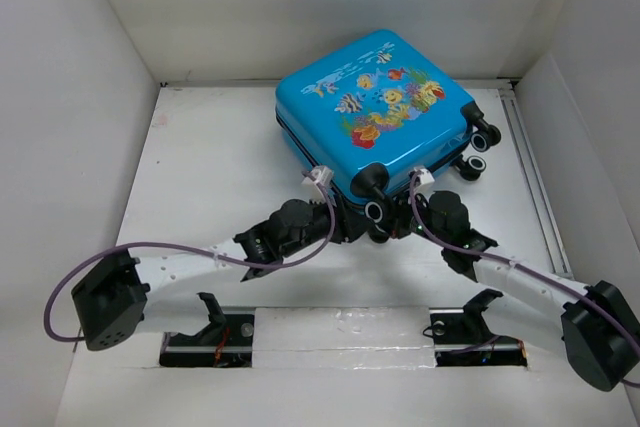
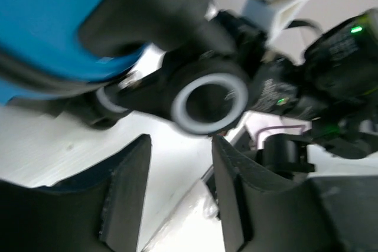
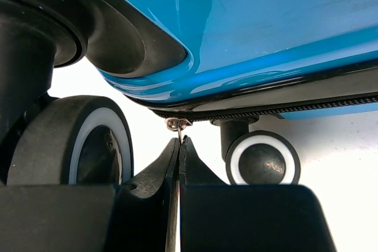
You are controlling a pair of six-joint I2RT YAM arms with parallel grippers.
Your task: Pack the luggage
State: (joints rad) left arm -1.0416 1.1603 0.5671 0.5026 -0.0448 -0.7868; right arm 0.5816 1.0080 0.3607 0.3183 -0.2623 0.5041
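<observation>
The luggage (image 1: 378,107), a bright-blue fish-print suitcase, lies closed and flat at the back of the table, wheels toward me. My right gripper (image 3: 179,141) is shut on the thin metal zipper pull (image 3: 176,126) hanging from the zip line under the blue shell (image 3: 266,22), between two white-rimmed wheels (image 3: 263,159). In the top view it (image 1: 412,219) sits at the case's near corner. My left gripper (image 2: 180,143) is open and empty, just below a wheel (image 2: 208,101) at that same corner; in the top view it (image 1: 345,225) is beside the right one.
White walls enclose the table (image 1: 200,167) on three sides. A rail (image 1: 535,187) runs along the right edge. Two black mounts (image 1: 215,327) sit at the near edge. Purple cables (image 1: 150,247) loop over both arms.
</observation>
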